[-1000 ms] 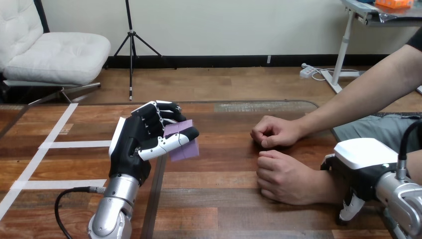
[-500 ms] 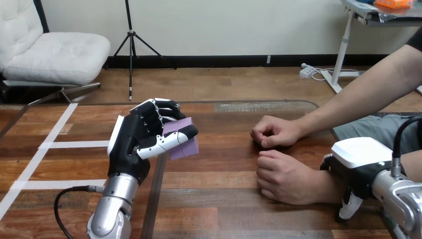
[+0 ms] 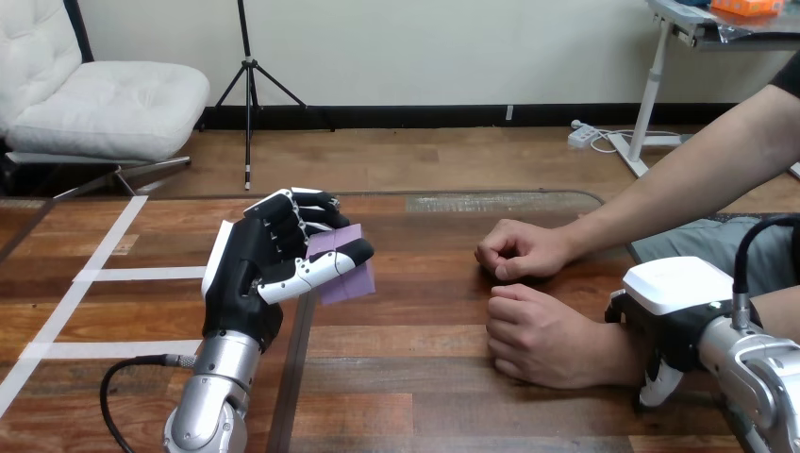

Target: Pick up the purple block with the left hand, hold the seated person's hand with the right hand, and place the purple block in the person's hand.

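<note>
My left hand (image 3: 253, 274) is raised over the table's left half, its fingers and thumb curled round the purple block (image 3: 346, 278), which sticks out to the right. The person's two hands rest as loose fists on the table at the right: the farther hand (image 3: 517, 250) and the nearer hand (image 3: 538, 335). My right hand (image 3: 672, 302) sits over the wrist of the nearer hand. Its white shell lies on top, and a finger (image 3: 658, 385) comes down on the near side of the wrist.
The wooden table (image 3: 415, 377) has white tape lines (image 3: 104, 274) at its left and a dark seam running under my left arm. Open tabletop lies between the block and the person's hands.
My right hand has slid slightly left along the person's wrist. My left hand with the block has stayed still.
</note>
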Robot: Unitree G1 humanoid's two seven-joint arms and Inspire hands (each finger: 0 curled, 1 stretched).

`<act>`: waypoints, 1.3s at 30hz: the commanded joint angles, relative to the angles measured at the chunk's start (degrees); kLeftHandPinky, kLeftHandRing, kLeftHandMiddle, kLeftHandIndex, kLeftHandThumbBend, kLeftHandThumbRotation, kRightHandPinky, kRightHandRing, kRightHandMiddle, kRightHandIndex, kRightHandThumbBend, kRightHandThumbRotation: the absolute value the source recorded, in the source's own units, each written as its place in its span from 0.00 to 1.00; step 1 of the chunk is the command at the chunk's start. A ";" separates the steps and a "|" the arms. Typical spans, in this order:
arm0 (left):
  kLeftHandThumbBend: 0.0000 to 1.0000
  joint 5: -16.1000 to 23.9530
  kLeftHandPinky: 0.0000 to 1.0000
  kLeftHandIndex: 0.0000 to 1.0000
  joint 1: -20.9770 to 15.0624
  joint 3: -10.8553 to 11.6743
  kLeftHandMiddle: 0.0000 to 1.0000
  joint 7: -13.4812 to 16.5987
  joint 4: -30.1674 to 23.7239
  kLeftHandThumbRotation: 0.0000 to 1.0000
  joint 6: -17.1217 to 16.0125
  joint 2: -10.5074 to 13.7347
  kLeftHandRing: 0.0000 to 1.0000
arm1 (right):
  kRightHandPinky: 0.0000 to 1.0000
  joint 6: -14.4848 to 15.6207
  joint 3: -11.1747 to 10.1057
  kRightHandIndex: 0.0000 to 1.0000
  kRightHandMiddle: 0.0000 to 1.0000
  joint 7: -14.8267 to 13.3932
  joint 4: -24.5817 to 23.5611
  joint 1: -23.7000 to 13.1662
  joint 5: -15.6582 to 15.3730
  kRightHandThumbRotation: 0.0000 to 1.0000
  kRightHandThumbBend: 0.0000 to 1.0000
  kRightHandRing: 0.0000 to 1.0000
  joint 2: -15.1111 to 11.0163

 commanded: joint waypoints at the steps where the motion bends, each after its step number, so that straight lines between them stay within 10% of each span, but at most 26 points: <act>1: 0.87 0.58 0.35 0.49 -1.82 0.08 0.47 0.27 -2.78 0.06 -0.92 1.08 0.40 | 0.79 0.18 1.58 0.77 0.79 -0.88 2.15 -3.76 -1.21 0.10 0.80 0.78 -1.27; 24: 0.87 0.86 0.35 0.49 -1.57 -0.06 0.47 0.67 -2.94 0.06 -0.64 1.35 0.40 | 0.30 2.72 1.92 0.63 0.47 -2.32 5.01 -4.69 1.39 0.00 0.74 0.39 0.21; 39: 0.87 0.76 0.34 0.49 -1.55 0.17 0.48 0.64 -2.98 0.05 0.03 1.24 0.40 | 0.34 3.56 1.99 0.57 0.50 -2.85 5.88 -4.54 2.04 0.00 0.71 0.43 0.12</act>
